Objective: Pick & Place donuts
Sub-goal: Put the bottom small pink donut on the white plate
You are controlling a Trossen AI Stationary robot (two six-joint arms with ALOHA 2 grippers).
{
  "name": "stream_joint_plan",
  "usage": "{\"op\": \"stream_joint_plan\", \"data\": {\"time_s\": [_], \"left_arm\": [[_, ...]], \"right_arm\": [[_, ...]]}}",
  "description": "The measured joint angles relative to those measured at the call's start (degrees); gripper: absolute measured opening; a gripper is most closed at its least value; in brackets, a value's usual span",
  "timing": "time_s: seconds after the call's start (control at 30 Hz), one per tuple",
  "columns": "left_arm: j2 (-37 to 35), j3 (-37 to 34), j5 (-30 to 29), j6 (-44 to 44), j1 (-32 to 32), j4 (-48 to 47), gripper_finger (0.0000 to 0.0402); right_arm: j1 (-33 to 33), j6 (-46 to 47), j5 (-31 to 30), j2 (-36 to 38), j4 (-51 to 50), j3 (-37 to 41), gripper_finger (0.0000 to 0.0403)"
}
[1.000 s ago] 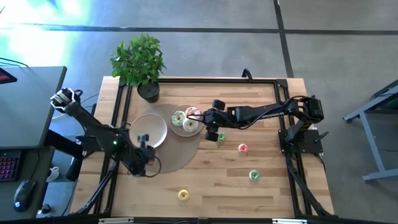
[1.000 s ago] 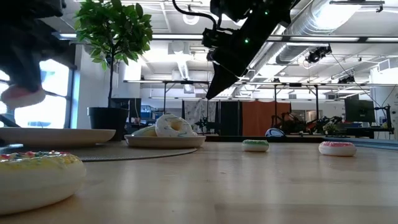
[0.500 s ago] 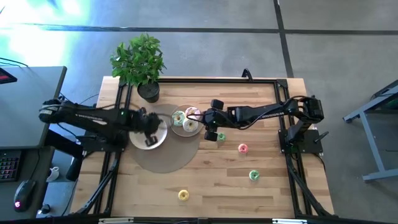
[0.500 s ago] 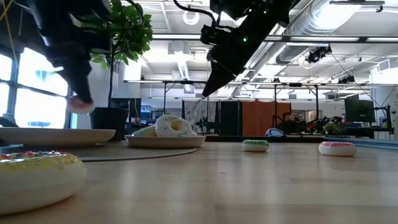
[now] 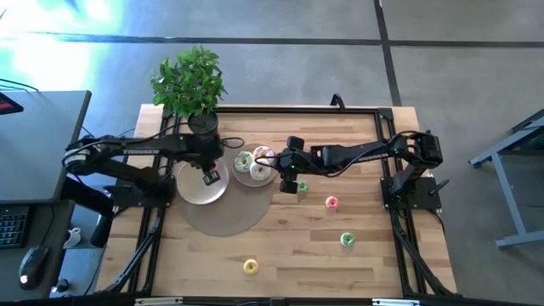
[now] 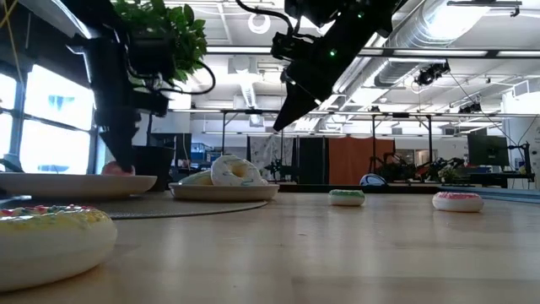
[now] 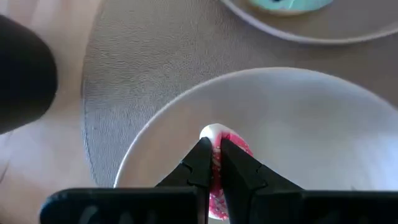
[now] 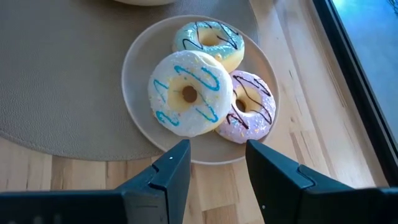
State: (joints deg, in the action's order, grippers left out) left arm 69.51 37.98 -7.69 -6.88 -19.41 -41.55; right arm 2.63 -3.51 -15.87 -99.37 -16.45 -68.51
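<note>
My left gripper (image 5: 210, 177) is shut on a pink mini donut (image 7: 231, 148) and stands low over the empty beige plate (image 5: 189, 192); the low view shows the donut (image 6: 114, 169) right at the plate's rim height. My right gripper (image 8: 217, 162) is open and hovers above the second plate (image 8: 134, 81). On that plate lie three large donuts: white (image 8: 186, 93), green (image 8: 209, 40) and pink (image 8: 252, 109). Loose mini donuts lie on the table: green (image 5: 303, 186), pink (image 5: 331, 202), green (image 5: 347, 240) and yellow (image 5: 250, 267). My left gripper pinches the pink mini donut's ring (image 7: 235, 149) between its two fingertips, coming from above and pointing down. The donut hangs just over the plate's inner surface (image 7: 311, 124). Whether it touches the plate, I cannot tell.
Both plates sit on a round grey mat (image 5: 225, 217). A potted plant (image 5: 189, 85) stands at the far left corner, close behind the left arm. A black frame runs along the table's edges (image 5: 357, 110). Bare wood shows on the near and right parts of the table.
My left gripper, shut on the pink mini donut, has swung from the table's near left toward the far side, over the empty plate, and has come down until the donut is at the plate.
</note>
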Motion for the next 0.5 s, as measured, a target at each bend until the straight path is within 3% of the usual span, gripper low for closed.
{"op": "stream_joint_plan", "data": {"time_s": [0.2, 0.5], "left_arm": [[4.9, -0.2, 2.3, 5.3, -0.5, 3.2, 0.0061], [6.4, 0.7, -4.7, 6.7, -0.5, 4.4, 0.0152]], "right_arm": [[0.0, -0.2, 0.2, 0.0, 0.0, 0.0, 0.0152], [0.0, -0.5, 0.2, 0.0, 0.0, 0.0, 0.0152]]}}
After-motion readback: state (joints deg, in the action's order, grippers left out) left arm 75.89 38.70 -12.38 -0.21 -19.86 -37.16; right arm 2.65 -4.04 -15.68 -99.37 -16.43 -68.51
